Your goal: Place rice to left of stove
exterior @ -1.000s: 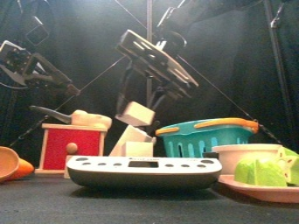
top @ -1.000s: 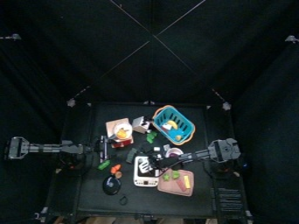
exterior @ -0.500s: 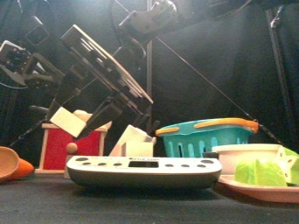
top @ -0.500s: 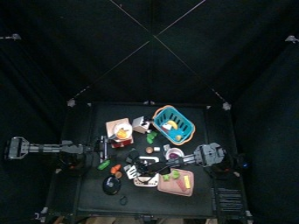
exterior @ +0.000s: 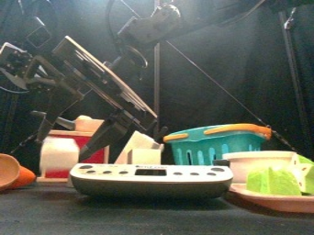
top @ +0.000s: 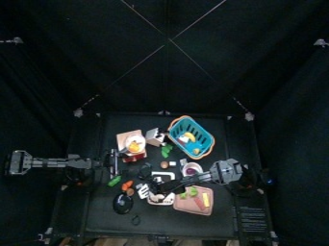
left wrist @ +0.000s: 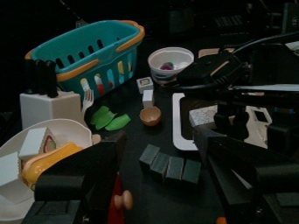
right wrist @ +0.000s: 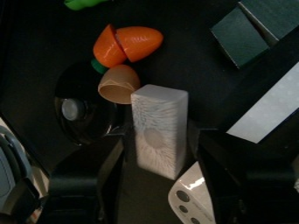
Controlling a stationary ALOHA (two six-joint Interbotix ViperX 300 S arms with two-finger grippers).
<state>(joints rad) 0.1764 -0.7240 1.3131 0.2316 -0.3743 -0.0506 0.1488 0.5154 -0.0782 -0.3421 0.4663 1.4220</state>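
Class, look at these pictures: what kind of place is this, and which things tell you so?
Probably a robot test pen set up as a play kitchen: black curtains enclose a small black table crowded with a teal basket, a toy stove and a plate of toy food.

Table (top: 96,207): small, black, crowded across its middle.
Contents resting on the surface:
- 1 teal basket (top: 190,135) with orange rim, far right of centre.
- 1 wooden box with a red drawer, far left, with a pan of toy food on top.
- 1 knife block (left wrist: 48,103), beside the basket.
- 1 white bowl (left wrist: 170,59), near the basket.
- 1 white toy stove, front centre.
- 1 plate (exterior: 276,195) of green pieces, front right.
- 1 brown toy eggshell half, front left edge.
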